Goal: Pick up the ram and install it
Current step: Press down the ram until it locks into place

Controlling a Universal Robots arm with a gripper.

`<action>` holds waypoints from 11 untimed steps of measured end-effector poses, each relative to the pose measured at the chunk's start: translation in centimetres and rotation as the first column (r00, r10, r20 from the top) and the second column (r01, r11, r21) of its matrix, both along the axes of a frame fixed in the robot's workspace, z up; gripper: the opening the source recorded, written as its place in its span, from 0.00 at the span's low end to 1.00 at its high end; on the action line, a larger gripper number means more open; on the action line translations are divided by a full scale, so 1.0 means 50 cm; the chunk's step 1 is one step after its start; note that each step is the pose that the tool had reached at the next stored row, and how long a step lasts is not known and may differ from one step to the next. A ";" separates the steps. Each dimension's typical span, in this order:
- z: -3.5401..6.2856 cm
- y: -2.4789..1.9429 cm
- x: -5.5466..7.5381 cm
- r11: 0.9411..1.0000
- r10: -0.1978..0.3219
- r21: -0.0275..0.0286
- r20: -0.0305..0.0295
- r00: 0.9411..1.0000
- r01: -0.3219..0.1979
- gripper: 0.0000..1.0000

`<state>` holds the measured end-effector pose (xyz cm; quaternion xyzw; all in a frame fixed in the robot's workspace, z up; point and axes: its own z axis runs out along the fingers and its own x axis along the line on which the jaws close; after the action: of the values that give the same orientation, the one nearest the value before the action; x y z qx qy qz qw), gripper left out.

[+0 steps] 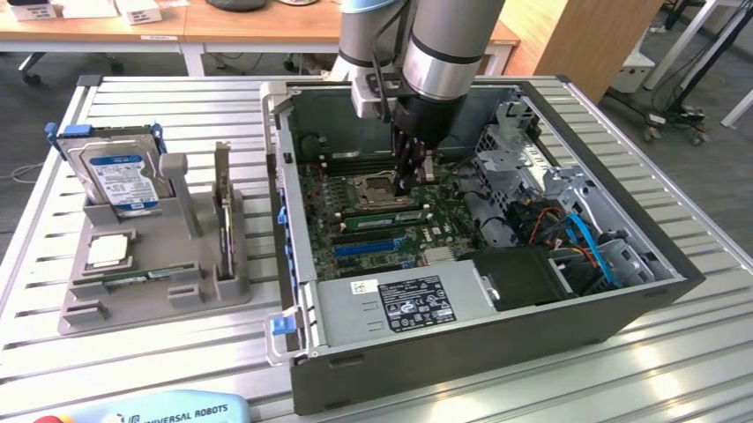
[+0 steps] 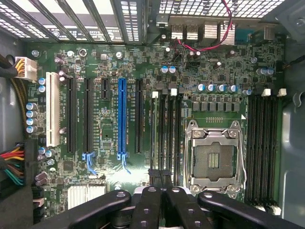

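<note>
The ram is a slim green stick standing on edge in a memory slot beside the open processor socket. In the exterior view the ram lies along the motherboard inside the open computer case. My gripper reaches down into the case with its black fingers together. In the wrist view the gripper has its tips above the board near the stick. They do not pinch it. A second stick lies in the grey holder outside the case.
On the holder stand a blue-labelled hard drive and a square silver processor chip. Inside the case are the power supply, black and blue expansion slots, cable bundles and a metal drive cage.
</note>
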<state>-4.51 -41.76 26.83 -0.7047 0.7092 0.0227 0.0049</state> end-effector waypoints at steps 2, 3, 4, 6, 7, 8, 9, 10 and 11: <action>0.000 0.0000 0.000 1.000 0.000 0.000 0.000 1.000 0.000 0.10; 0.000 0.0000 0.000 1.000 0.000 0.000 0.000 1.000 0.000 0.10; 0.000 0.0000 0.000 1.000 0.000 0.000 0.000 1.000 0.000 0.10; 0.000 0.0000 0.000 1.000 -0.004 0.000 0.000 1.000 0.004 0.10; 0.000 0.0001 0.000 1.000 -0.008 0.000 0.000 1.000 0.008 0.10; 0.000 0.0001 0.000 1.000 -0.014 0.000 0.000 1.000 0.014 0.10; 0.000 0.0001 0.000 1.000 -0.020 0.000 0.000 1.000 0.020 0.10; 0.000 0.0001 0.000 1.000 -0.028 0.000 0.000 1.000 0.028 0.10; 0.000 0.0000 0.000 0.999 -0.038 0.000 0.000 0.999 0.038 0.10</action>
<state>-4.51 -41.76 26.83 -0.6910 0.7225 0.0226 0.0053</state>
